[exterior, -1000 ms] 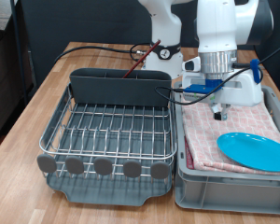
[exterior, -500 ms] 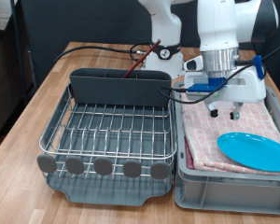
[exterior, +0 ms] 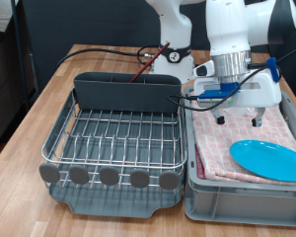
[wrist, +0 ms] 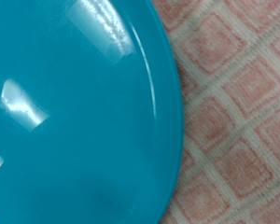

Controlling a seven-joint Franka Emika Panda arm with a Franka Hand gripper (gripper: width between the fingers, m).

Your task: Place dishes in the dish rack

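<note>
The round light-blue plate [exterior: 269, 159] lies flat on the pink checkered cloth [exterior: 227, 148] in the grey bin [exterior: 192, 193] at the exterior view's right. My gripper [exterior: 238, 119] hangs above the cloth, just up and left of the plate, with its fingers [exterior: 220, 118] spread wide and nothing between them. In the wrist view the plate [wrist: 75, 112] fills most of the picture, with cloth [wrist: 238, 112] beside it and no fingers showing. The wire dish rack [exterior: 113, 133] holds no dishes on its grid. The reddish-brown wooden spoon [exterior: 143, 67] leans in the grey caddy [exterior: 123, 91]. I cannot make out the mug.
The rack's dark tray with round grey tabs [exterior: 109, 177] sits at the wooden table's [exterior: 39, 109] front. Black cables [exterior: 212, 91] run from the arm across the bin's far edge. The robot base [exterior: 173, 39] stands behind the caddy.
The gripper's fingers were close together a second ago and have spread wide apart. The hand stays over the cloth next to the plate. The plate has not moved.
</note>
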